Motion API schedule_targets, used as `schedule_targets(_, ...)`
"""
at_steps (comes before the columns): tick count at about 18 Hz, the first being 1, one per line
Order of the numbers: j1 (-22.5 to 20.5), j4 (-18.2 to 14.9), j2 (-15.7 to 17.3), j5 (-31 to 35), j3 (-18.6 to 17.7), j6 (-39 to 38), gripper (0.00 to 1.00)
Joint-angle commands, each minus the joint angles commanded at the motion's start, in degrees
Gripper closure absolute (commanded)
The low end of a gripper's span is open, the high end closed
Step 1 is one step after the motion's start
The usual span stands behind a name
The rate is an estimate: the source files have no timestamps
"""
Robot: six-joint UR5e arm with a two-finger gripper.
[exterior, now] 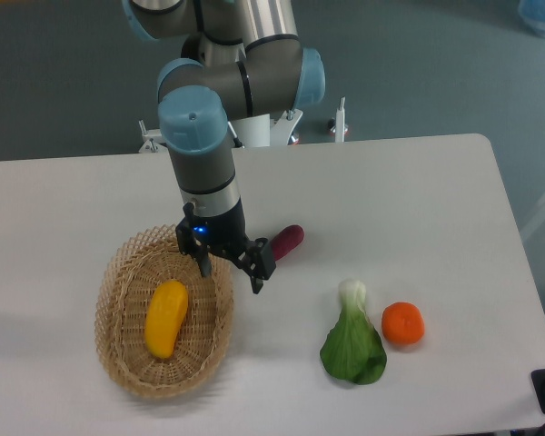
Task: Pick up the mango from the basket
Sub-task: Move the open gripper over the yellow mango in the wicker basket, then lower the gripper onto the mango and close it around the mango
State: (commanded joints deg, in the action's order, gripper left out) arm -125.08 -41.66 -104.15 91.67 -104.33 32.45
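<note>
The UR5e arm reaches down from the far edge of the worktop, its grey, blue-capped wrist section standing nearly upright over the right rim of the basket. At its lower end the black tool hangs with its two fingers spread apart and nothing between them: one fingertip points down inside the basket's upper right rim, the other sits outside the rim, over the bare worktop. A small blue light glows on the tool's body.

The basket is a large oval of light tan woven wicker with an open, scalloped weave round its rim. Inside it lies the mango, a smooth, elongated yellow-orange fruit, slightly curved, resting lengthwise on the basket floor, left of and below the tool, and apart from both fingers. Nothing else is in the basket.

Just to the right of the basket, beyond the tool, a purple-red sweet potato lies on the worktop, its near end hidden behind the tool. Farther right of the basket lies a bok choy with a pale stalk and dark green, crinkled leaves. Just beside the bok choy, on the side away from the basket, sits a round orange. The worktop is smooth and white with a rounded corner.
</note>
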Motion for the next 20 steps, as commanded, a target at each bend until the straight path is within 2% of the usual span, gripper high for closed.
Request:
schedule_targets(5,3.34,-0.09,-2.1,-0.87,0.26,-3.44,0.0)
schedule_targets(7,4.66,-0.18,-3.94,-1.93,0.09,-5.2,0.0)
schedule_targets(13,6.07,-0.18,-7.56,-4.04,0.0,-12.32,0.0)
schedule_targets(16,6.6,-0.18,-8.0,-5.1,-0.26,-12.59,0.0)
schedule_targets(20,7.21,0.0,-10.19,-4.92,-0.35,-12.33,0.0)
